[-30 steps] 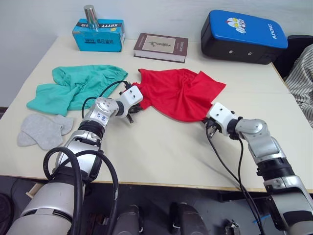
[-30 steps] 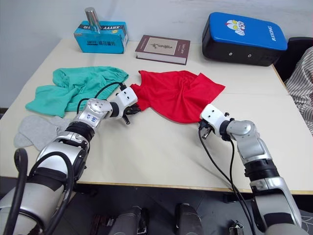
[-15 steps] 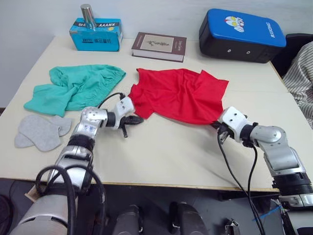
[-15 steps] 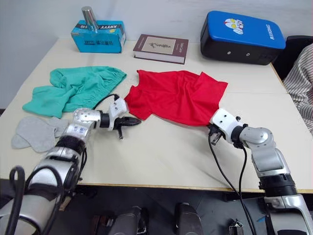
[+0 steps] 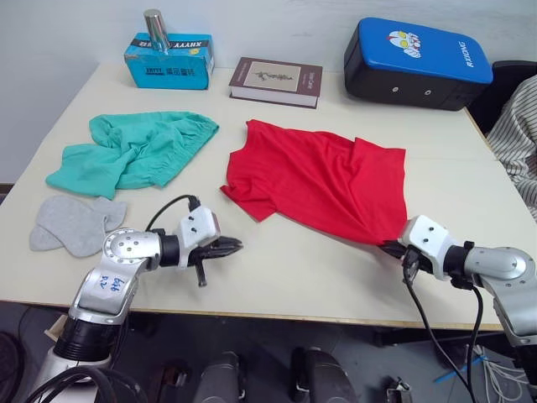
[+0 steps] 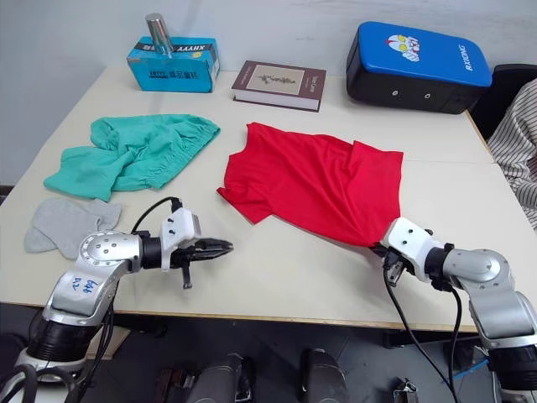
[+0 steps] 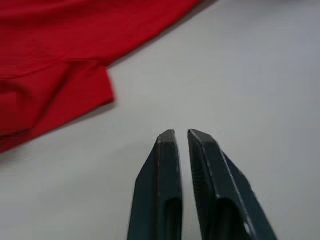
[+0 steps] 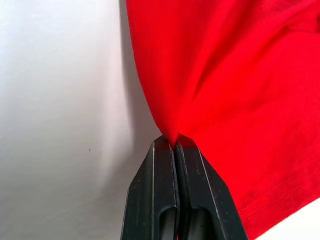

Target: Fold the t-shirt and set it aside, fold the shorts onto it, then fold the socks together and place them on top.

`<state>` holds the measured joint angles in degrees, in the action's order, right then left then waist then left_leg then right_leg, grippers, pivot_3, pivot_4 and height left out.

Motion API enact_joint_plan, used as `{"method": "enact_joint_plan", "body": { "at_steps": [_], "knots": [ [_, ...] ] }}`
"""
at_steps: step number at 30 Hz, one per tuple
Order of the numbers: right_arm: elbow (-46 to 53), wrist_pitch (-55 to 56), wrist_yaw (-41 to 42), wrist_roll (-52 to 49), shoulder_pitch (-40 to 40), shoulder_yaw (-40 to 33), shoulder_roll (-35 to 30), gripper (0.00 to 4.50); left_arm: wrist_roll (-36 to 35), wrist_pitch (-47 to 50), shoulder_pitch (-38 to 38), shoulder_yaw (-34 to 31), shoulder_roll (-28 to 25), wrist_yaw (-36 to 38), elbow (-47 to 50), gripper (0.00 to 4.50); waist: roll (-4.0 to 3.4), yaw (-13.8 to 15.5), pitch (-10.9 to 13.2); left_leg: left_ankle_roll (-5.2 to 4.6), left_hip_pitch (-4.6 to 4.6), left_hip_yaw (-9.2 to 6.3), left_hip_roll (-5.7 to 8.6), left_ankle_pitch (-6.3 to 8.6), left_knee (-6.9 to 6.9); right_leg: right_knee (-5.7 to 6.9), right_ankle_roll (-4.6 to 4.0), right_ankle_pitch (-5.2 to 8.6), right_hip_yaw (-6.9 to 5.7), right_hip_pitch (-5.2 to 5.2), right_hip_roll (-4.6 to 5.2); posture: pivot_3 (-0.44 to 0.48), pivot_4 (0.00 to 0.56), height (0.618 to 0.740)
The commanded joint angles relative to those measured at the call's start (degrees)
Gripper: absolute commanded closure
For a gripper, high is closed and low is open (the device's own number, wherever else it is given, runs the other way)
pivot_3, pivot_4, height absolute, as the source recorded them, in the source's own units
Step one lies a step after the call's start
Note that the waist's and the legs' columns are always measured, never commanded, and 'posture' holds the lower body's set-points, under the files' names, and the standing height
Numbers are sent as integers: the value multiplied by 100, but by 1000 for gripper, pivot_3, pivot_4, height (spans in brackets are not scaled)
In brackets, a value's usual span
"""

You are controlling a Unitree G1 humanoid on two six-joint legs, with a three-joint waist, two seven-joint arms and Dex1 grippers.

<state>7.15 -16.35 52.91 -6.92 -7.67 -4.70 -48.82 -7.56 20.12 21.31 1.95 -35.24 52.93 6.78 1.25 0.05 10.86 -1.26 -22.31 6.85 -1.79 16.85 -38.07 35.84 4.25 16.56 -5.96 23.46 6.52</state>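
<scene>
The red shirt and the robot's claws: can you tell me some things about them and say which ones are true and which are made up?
1. The right gripper is pinching the edge of the t-shirt. True.
2. The left gripper is holding the t-shirt too. False: it is nearly shut on nothing, over bare table, apart from the shirt.
3. The socks lie on top of the t-shirt. False: they lie on the table near the robot's left, beside the shorts.
4. The shorts lie crumpled, not folded. True.
5. A book lies at the table's far side. True.
</scene>
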Motion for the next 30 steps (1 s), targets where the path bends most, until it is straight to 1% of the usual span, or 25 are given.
{"method": "enact_joint_plan", "body": {
  "at_steps": [1,3,6,10,11,15,22,25,28,30],
  "knots": [
    [0,96,-39,-43,-95,-35,22,4500,230,-836,486,-193,-38,-326,-900,2935,0,0,0,0,-2,1,0,0,-1,0,0,0,-2,1,0,0,150,740],
    [-35,119,-46,-45,-147,-19,41,4500,458,-1399,764,-26,-142,-264,-1568,2287,0,0,0,-2,0,7,3,1,-1,0,0,0,-12,2,0,0,150,740],
    [-60,106,-71,-62,-202,-6,65,4500,603,-2141,1166,195,-103,-43,-2502,1308,0,-1,0,-2,-1,12,2,1,1,4,0,0,-24,6,-2,0,150,740],
    [-35,95,-87,-61,-228,27,97,4500,753,-2769,1672,698,35,606,-3370,46,0,1,0,-2,-4,17,2,1,-1,10,1,0,-36,7,-7,0,150,740],
    [-25,85,-98,-66,-243,33,111,4500,840,-2907,1817,793,104,598,-3569,15,0,8,0,-2,-4,18,2,1,-1,10,1,0,-36,8,-8,0,150,740],
    [-9,49,-131,-62,-309,78,150,4500,833,-3022,2336,911,568,624,-4255,15,0,55,0,-6,-5,18,7,1,-7,8,3,-1,-37,7,-12,0,150,740],
    [99,-77,-208,-77,-388,157,230,4500,1076,-3135,3046,1156,1120,763,-5346,15,1,73,0,-8,-9,21,5,2,-9,11,6,-2,-37,10,-29,0,150,740],
    [153,-125,-231,-91,-389,144,237,4500,1368,-3178,3340,1236,1219,463,-5861,622,1,78,0,-8,-9,21,5,2,-10,10,7,-2,-37,10,-30,0,150,740],
    [189,-158,-257,-108,-388,127,240,4500,1579,-3180,3568,1302,1275,241,-6338,1596,1,85,0,-8,-8,20,6,2,-12,8,7,-2,-36,9,-29,0,150,740],
    [214,-170,-281,-121,-388,121,247,4500,1736,-3241,3708,1345,1310,-67,-6714,2184,1,78,0,-9,-5,21,5,2,-13,7,7,-2,-35,9,-28,0,150,740]
  ]
}}
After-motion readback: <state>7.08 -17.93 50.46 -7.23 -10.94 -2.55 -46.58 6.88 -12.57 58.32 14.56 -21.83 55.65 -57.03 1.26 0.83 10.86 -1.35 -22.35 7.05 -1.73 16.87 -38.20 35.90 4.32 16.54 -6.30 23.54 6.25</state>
